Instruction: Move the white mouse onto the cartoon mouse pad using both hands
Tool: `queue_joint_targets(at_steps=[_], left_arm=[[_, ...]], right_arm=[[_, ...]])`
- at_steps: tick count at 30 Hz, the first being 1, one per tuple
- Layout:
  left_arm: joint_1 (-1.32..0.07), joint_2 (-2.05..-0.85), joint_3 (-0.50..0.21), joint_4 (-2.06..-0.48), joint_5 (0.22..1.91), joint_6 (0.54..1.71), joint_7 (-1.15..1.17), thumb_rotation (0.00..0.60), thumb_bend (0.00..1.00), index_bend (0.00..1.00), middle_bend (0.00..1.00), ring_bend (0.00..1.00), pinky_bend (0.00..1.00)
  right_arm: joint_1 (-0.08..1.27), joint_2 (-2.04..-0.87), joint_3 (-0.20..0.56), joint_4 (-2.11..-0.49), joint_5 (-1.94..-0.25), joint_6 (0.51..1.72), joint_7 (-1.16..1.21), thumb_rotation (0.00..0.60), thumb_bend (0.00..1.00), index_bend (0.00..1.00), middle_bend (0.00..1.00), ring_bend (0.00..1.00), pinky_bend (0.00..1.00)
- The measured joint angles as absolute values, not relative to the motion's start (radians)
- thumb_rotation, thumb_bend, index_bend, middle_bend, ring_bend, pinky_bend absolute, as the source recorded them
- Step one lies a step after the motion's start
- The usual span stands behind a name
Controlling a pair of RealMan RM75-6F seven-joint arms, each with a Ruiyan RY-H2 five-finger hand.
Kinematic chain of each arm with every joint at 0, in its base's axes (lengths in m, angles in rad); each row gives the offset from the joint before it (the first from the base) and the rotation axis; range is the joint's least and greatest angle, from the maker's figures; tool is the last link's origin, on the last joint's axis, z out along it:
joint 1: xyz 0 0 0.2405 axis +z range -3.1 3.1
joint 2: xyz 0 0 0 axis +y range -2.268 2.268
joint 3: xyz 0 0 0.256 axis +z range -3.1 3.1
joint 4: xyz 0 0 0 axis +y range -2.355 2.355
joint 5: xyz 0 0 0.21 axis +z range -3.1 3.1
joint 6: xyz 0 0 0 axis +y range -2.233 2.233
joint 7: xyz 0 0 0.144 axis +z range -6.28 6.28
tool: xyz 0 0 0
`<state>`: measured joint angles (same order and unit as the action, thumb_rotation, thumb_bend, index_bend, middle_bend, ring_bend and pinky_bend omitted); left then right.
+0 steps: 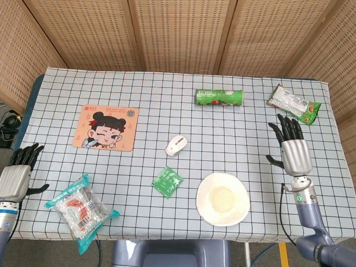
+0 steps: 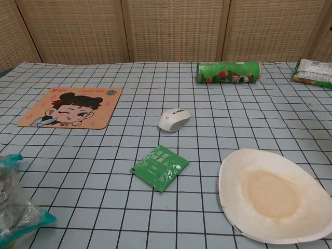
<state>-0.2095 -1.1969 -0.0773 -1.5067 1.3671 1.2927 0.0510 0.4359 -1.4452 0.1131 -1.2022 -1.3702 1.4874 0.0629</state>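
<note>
Both robot hands apart, empty.

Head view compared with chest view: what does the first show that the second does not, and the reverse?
Only the head view shows the left hand and right hand, both empty with fingers apart, at the table's sides. The chest view shows nothing extra. Both share the white mouse lying off the cartoon mouse pad, the green can, the green sachet and the paper plate.

The checked table bears mouse, pad, can, plate, 3 packets.
</note>
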Motion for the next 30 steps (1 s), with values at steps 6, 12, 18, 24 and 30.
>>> queue_joint_targets(at_steps=[6, 12, 18, 24, 30], left_arm=[[-0.234, -1.184, -0.086, -1.515, 1.389, 1.288, 0.063, 0.6, 0.07, 0.0, 0.0, 0.0, 0.0], [-0.289, -1.153, -0.107, -1.517, 1.422, 1.259, 0.08, 0.6, 0.07, 0.02, 0.0, 0.0, 0.01], [-0.388, -1.122, -0.14, -1.501, 1.464, 1.187, 0.107, 0.6, 0.06, 0.02, 0.0, 0.0, 0.02], [-0.546, -1.126, -0.173, -1.451, 1.49, 1.021, 0.126, 0.6, 0.01, 0.0, 0.0, 0.0, 0.02], [-0.731, -1.2, -0.193, -1.301, 1.512, 0.847, 0.14, 0.6, 0.0, 0.0, 0.0, 0.0, 0.02]], right_arm=[[0.36, -1.441, 0.095, -1.187, -1.41, 1.562, 0.119, 0.6, 0.19, 0.18, 0.0, 0.0, 0.1], [0.345, -1.433, 0.108, -1.186, -1.43, 1.579, 0.14, 0.6, 0.19, 0.2, 0.0, 0.0, 0.1], [0.336, -1.424, 0.124, -1.188, -1.445, 1.588, 0.165, 0.6, 0.19, 0.2, 0.0, 0.0, 0.1], [0.324, -1.408, 0.146, -1.188, -1.44, 1.589, 0.205, 0.6, 0.19, 0.21, 0.0, 0.0, 0.1], [0.313, -1.396, 0.172, -1.179, -1.428, 1.579, 0.245, 0.6, 0.19, 0.21, 0.0, 0.0, 0.1]])
